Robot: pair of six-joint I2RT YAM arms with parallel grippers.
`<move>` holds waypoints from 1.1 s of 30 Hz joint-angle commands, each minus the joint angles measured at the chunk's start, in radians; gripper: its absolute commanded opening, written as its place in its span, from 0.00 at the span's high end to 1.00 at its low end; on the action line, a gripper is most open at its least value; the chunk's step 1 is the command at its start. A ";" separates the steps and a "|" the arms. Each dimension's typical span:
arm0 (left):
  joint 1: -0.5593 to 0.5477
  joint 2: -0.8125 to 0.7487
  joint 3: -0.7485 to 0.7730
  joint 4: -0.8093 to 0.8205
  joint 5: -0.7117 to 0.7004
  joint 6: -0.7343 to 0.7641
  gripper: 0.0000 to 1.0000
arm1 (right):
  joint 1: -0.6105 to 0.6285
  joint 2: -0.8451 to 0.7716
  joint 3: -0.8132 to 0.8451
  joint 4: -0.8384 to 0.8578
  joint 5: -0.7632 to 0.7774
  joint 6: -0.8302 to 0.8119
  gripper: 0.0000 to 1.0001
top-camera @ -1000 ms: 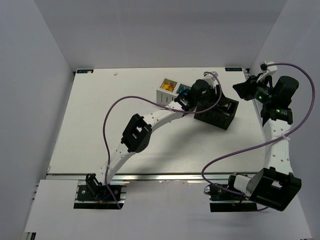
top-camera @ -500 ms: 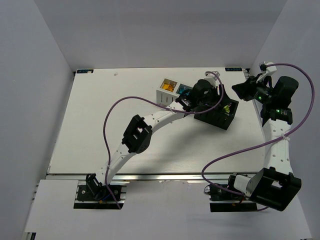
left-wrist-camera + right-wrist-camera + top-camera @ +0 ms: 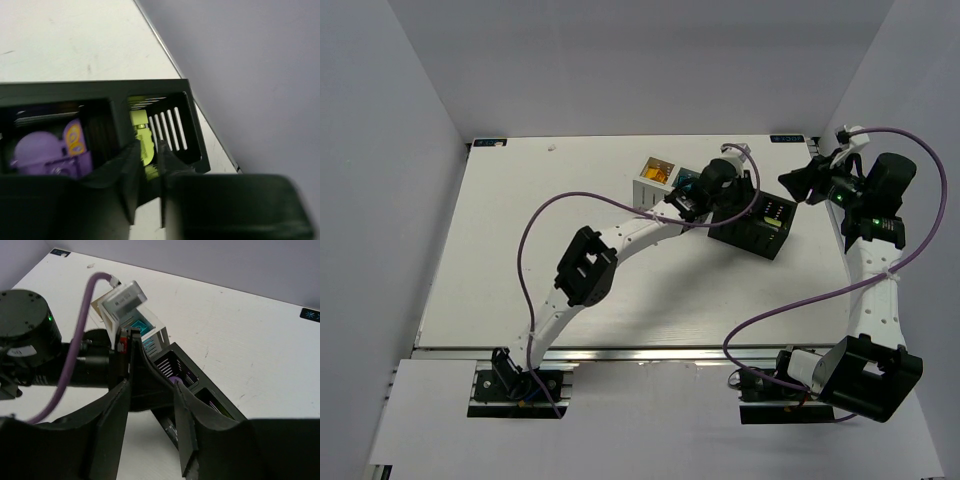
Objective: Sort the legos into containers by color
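The black container [image 3: 758,240] stands at the back right of the table. In the left wrist view it [image 3: 100,88] holds purple bricks [image 3: 37,150] in the left compartment and lime bricks [image 3: 142,135] in the right one. My left gripper [image 3: 732,198] hovers at its near-left edge. Its jaws [image 3: 148,150] stand a narrow gap apart with nothing clamped, and the lime bricks show through the gap. The white container [image 3: 642,184] holds orange bricks [image 3: 658,168] and cyan bricks [image 3: 686,180]. My right gripper [image 3: 792,182] is open and empty above the black container's right end [image 3: 220,405].
The left arm's wrist and purple cable [image 3: 85,315] fill the space in front of the right gripper [image 3: 150,386]. The right wall [image 3: 880,100] is close behind the right arm. I see no loose bricks on the white table [image 3: 520,250].
My left gripper has drawn back a little to the left from over the black container. My right gripper has opened its jaws wider.
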 commanded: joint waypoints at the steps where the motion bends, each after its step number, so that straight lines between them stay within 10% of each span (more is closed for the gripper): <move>1: 0.039 -0.217 -0.096 0.000 -0.062 0.056 0.74 | -0.007 -0.016 0.042 -0.017 -0.084 -0.038 0.53; 4: 0.062 -0.335 -0.205 0.008 -0.079 0.101 0.77 | -0.005 -0.009 0.046 -0.053 -0.150 -0.066 0.34; 5: 0.070 -0.396 -0.232 0.008 -0.084 0.126 0.75 | -0.002 -0.006 0.048 -0.091 -0.166 -0.105 0.11; 13: 0.173 -0.757 -0.686 0.057 -0.145 0.095 0.02 | 0.143 0.085 0.111 -0.366 -0.102 -0.336 0.11; 21: 0.311 -1.098 -1.031 0.027 -0.186 0.116 0.02 | 0.507 0.133 0.106 -0.330 0.220 -0.341 0.11; 33: 0.345 -1.471 -1.297 -0.132 -0.346 0.104 0.02 | 0.664 0.208 0.126 -0.224 0.426 -0.156 0.11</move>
